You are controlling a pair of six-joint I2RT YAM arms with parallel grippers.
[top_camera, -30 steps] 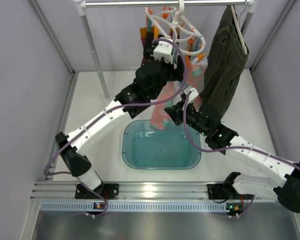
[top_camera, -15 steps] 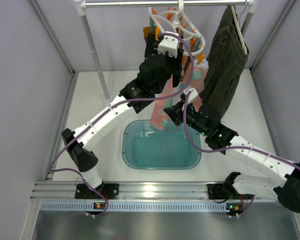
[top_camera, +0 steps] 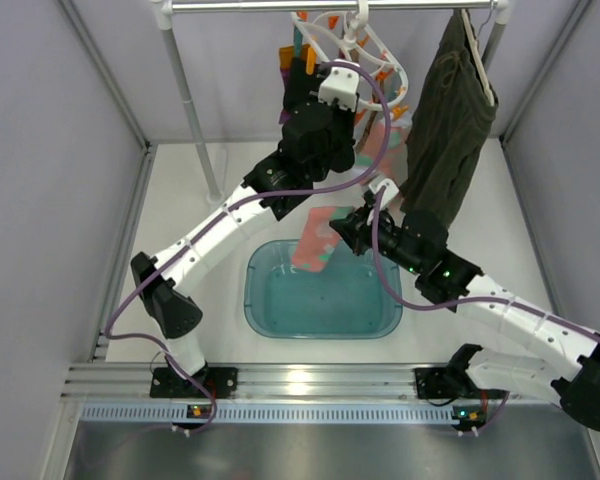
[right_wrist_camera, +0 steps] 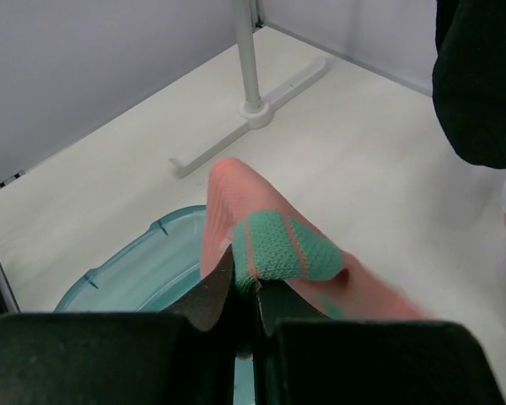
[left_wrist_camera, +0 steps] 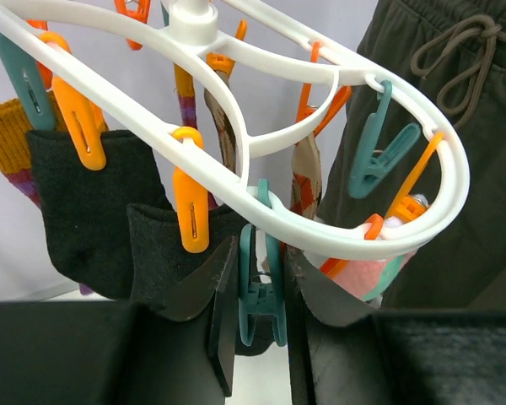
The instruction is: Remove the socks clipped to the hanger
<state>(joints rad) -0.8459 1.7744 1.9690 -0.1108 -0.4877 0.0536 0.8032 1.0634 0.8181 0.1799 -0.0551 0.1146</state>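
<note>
The white ring hanger [left_wrist_camera: 320, 232] hangs from the rail, its orange and teal clips holding black socks [left_wrist_camera: 76, 202] and an argyle sock [left_wrist_camera: 305, 181]. My left gripper [left_wrist_camera: 260, 253] sits just under the ring, its jaws pressed on both handles of a teal clip [left_wrist_camera: 260, 304]. A pink cuff [left_wrist_camera: 363, 274] shows in a clip at the ring's right end. The pink sock [top_camera: 315, 240] stretches slantwise down from my right gripper towards the basin. My right gripper [right_wrist_camera: 246, 270] is shut on the pink sock's [right_wrist_camera: 278, 245] teal toe patch.
A teal basin [top_camera: 280, 310] lies on the white floor between the arms. A dark olive garment [top_camera: 450, 120] hangs on a pale hanger right of the ring hanger, close to the right arm. The rack's pole [top_camera: 195, 110] stands at the left.
My left gripper has closed from wide open onto the teal clip. The pink sock's lower end has swung out to the left and now hangs slanted.
</note>
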